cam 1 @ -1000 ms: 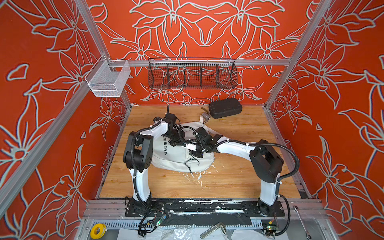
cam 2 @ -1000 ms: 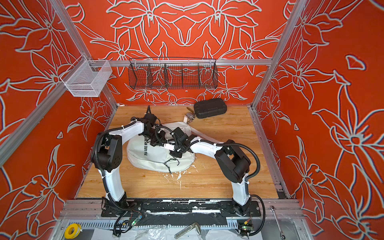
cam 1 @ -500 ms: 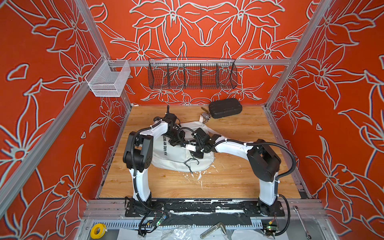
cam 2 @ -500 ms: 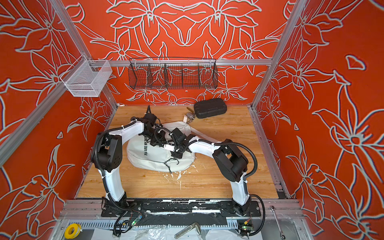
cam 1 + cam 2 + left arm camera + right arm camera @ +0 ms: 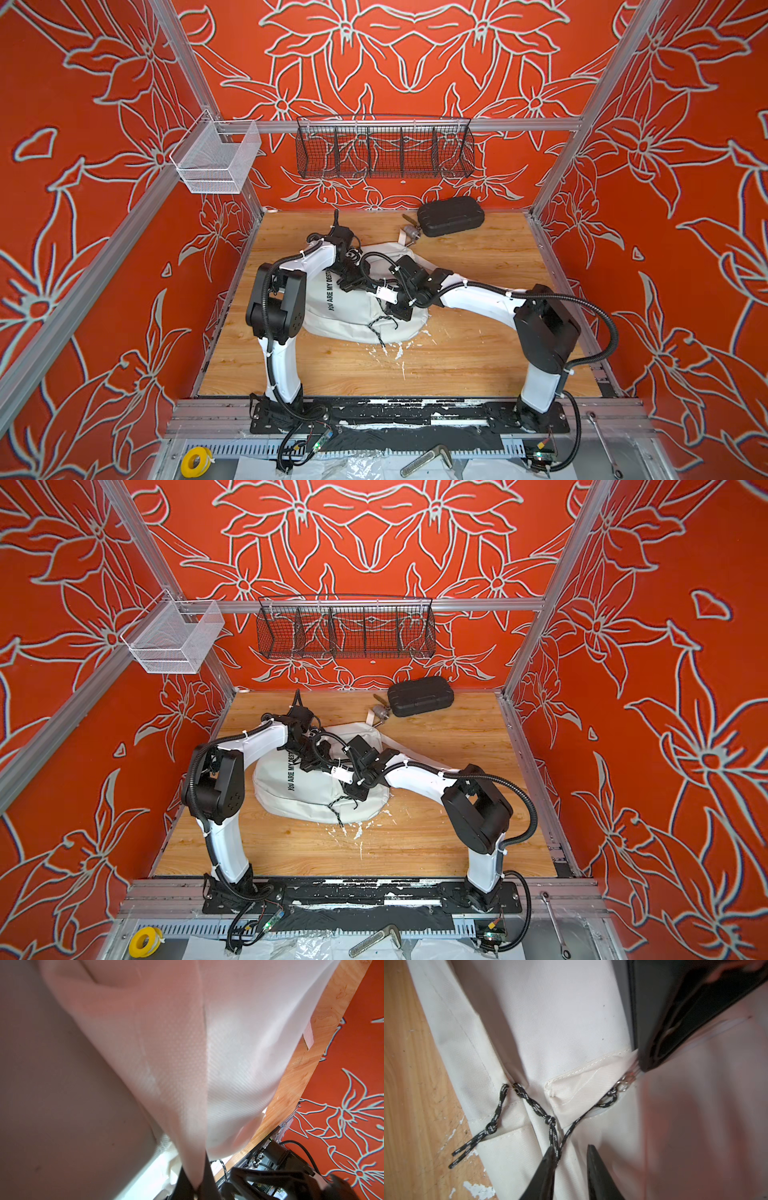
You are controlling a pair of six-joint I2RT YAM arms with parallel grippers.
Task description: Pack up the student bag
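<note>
The student bag, white with black print, lies on the wooden floor between both arms. My left gripper is shut on a fold of its white fabric, lifting it in a tent. My right gripper hovers open over the bag's front end. Black zipper cords lie against one of its fingertips, inside the gap and not pinched. A metal zipper ring sits just beyond. What lies inside the bag is hidden.
A black hard case lies at the back by the wall, with a small metal piece next to it. A black wire basket and a white mesh basket hang on the rail. White flecks dot the floor.
The right arm's elbow swung slightly left, then back to the right. The left arm and the bag have stayed where they were.
</note>
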